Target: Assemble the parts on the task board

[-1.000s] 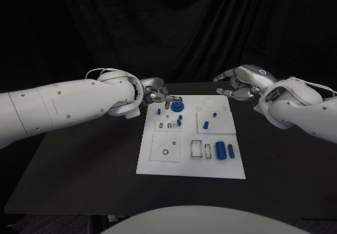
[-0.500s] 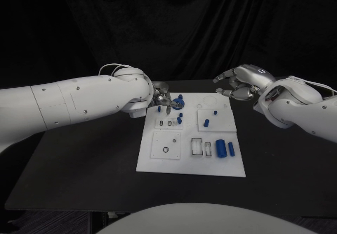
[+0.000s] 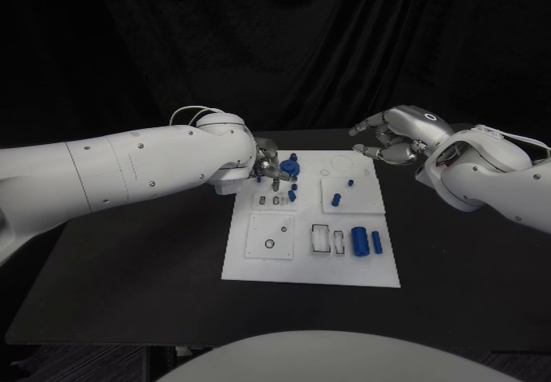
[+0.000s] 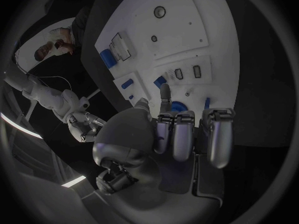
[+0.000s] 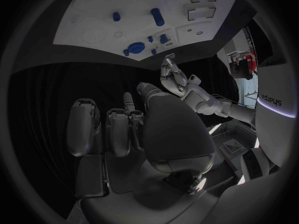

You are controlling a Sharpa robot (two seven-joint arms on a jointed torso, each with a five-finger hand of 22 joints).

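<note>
On the black bench point(image 3: 138, 263), the white task board point(image 3: 310, 267) fills the frame's centre. Nearest, its lower-right recesses hold two blue cylinders point(image 3: 368, 240) on their sides beside pale rectangular slots point(image 3: 330, 239); a small black ring point(image 3: 270, 244) lies lower left. Farther up, a round blue part point(image 3: 291, 168) stands under the left hand point(image 3: 267, 163), fingers reaching down beside it; whether they touch it I cannot tell. The right hand point(image 3: 388, 139), upper right, hangs off the board's far corner, fingers curled, holding nothing.

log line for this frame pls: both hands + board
left hand: over task board far-left corner, fingers by round blue part, grasp unclear | right hand: off far-right corner, holds nothing, fingers curled
</note>
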